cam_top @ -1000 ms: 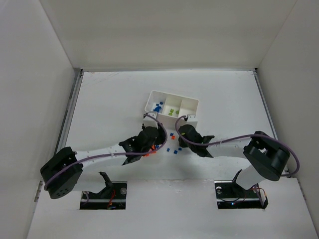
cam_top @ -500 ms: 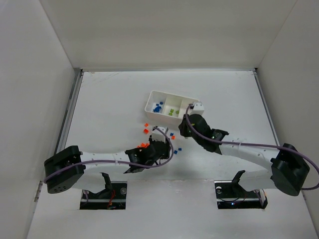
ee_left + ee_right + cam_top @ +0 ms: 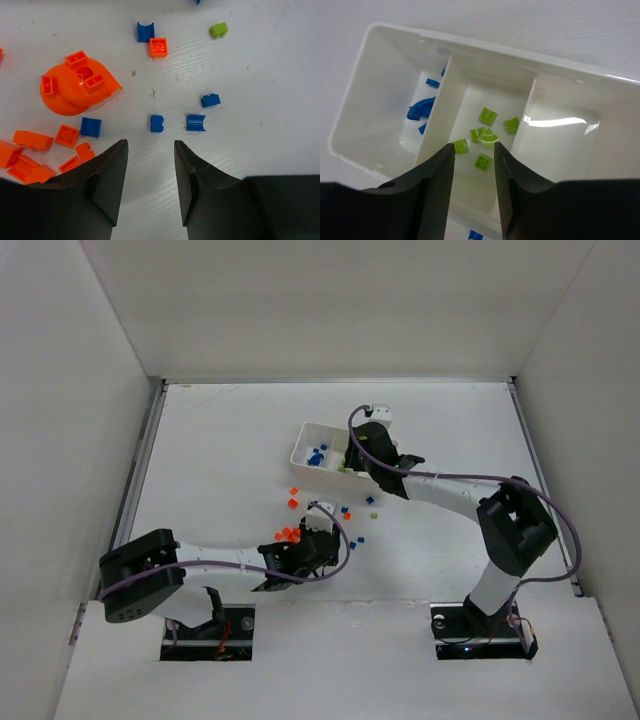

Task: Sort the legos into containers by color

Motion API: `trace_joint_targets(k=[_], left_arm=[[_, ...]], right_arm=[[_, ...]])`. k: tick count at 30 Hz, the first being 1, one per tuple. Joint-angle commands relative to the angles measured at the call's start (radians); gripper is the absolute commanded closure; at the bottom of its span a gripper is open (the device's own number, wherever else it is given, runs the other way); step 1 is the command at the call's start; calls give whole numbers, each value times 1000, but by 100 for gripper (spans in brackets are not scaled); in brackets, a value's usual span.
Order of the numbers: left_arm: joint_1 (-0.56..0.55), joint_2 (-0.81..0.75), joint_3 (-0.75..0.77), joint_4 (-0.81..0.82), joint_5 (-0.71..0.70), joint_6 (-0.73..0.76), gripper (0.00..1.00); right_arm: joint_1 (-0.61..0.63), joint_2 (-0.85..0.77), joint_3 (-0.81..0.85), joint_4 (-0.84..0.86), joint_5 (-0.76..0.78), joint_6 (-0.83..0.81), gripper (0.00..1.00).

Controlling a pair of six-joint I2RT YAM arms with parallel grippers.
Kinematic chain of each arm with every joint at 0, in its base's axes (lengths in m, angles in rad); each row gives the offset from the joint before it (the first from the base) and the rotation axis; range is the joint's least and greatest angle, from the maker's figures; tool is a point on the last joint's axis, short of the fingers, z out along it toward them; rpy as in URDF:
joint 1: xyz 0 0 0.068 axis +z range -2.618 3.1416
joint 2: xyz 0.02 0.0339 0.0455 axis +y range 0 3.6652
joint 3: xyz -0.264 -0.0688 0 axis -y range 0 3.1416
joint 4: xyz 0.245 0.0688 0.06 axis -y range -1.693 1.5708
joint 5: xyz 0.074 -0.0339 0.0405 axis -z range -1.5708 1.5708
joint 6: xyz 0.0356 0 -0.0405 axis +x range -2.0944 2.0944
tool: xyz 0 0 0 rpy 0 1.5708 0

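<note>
– White table [image 3: 220, 440], faintly grained in the left wrist view. White walls [image 3: 60, 390] box it in on three sides, and a metal rail [image 3: 140, 470] runs down the left edge.
– And the tray [image 3: 303, 448]?
– On the far half, a little right of the middle. Its long axis runs across the table, the left end tipped slightly farther away than the right. It has three compartments side by side, with blue pieces [image 3: 420, 107] in the left one and lime pieces [image 3: 487, 116] in the middle one.
– The loose bricks?
– On the near side of the tray, by the left gripper [image 3: 318, 540]. Orange bricks [image 3: 288, 534] bunch to its left, beside a larger orange piece [image 3: 77, 87] with three small ones sitting on it. Blue bricks [image 3: 157, 123] are scattered ahead, and a lime brick [image 3: 218, 30] lies farther off.
– Jaws?
– The left ones are spread over bare table with nothing between them. The right gripper [image 3: 474, 147] hangs over the middle compartment, jaws parted, gripping nothing.
– What has changed since a second ago?
– The right gripper was down among the loose bricks. It has swung up over the tray, and the right arm [image 3: 450, 488] now hides the tray's right end from above. The left gripper has pulled back toward its base, and stray orange bricks [image 3: 292, 503] now show between it and the tray. The tray has not shifted.
</note>
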Motion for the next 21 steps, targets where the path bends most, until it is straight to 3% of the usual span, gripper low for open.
trace_joint_targets(k=[1,15,21], left_arm=[[-9,19,1,39,-3,-3,60],[-8,190,59,102,14,30,62],[1,237,84,91,15,41,77]], right_arm=[[-4,-32,49,36,-7,-11,53],[33,-316,-312,85,36,73,59],[56,-398,-463,87,66,124,59]])
